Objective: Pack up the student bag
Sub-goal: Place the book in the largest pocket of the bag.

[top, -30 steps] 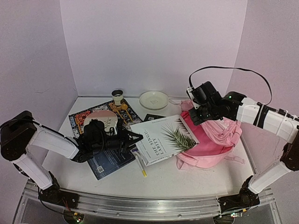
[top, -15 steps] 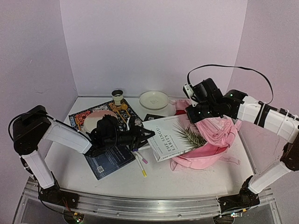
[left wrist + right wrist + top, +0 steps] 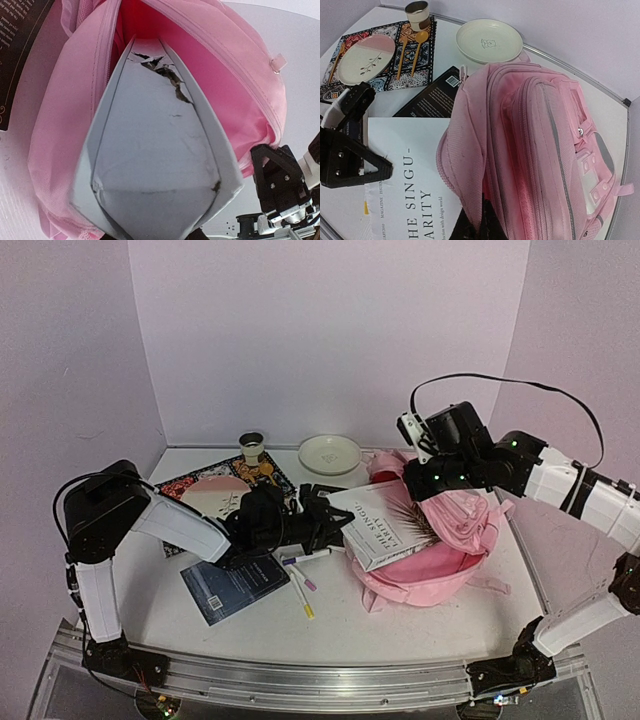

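The student bag [image 3: 440,545] lies near the right edge of the worktop [image 3: 400,630], its mouth gaping toward the left. The right fingers [image 3: 470,230] are clenched on the pink fabric at the upper lip of the opening. The left fingers [image 3: 340,172] grasp the near edge of a white magazine [image 3: 385,525], which tilts with its far end inside the bag's mouth.

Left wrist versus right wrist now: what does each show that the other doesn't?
Only left wrist: the red-pink inside of the student bag, mouth open, with the white book edge-on, its far end entering. Only right wrist: cream plate, cup, patterned mat, the bag's zipped front, the left gripper on the book's printed cover. Both: bag, white book, a dark book.
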You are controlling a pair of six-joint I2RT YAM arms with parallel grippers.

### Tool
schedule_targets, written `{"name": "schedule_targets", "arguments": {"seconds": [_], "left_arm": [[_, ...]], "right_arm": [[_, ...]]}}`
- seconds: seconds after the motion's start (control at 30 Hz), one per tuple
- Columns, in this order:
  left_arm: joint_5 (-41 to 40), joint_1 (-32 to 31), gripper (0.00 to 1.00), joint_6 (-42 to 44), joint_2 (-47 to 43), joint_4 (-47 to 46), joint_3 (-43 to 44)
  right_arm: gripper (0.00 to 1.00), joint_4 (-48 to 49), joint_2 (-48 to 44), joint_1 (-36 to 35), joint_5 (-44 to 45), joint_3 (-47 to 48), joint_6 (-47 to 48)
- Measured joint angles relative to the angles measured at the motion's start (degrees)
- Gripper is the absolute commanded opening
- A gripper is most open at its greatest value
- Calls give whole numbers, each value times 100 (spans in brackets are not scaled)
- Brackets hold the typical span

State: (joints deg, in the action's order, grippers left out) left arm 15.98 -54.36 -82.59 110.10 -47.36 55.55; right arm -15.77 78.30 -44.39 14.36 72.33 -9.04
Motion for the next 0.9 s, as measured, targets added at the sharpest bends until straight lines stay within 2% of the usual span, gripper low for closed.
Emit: {"name": "schedule_targets", "arguments": {"seconds": [0.53, 0.9], "left_arm": [[-1222, -432, 28, 341, 1073, 44, 1150], [-1868, -776, 43, 1079, 1635, -117, 1967]], "right_arm": [[0, 83, 0, -491, 178, -255, -336], [0, 98, 47, -704, 555, -253, -422]]}}
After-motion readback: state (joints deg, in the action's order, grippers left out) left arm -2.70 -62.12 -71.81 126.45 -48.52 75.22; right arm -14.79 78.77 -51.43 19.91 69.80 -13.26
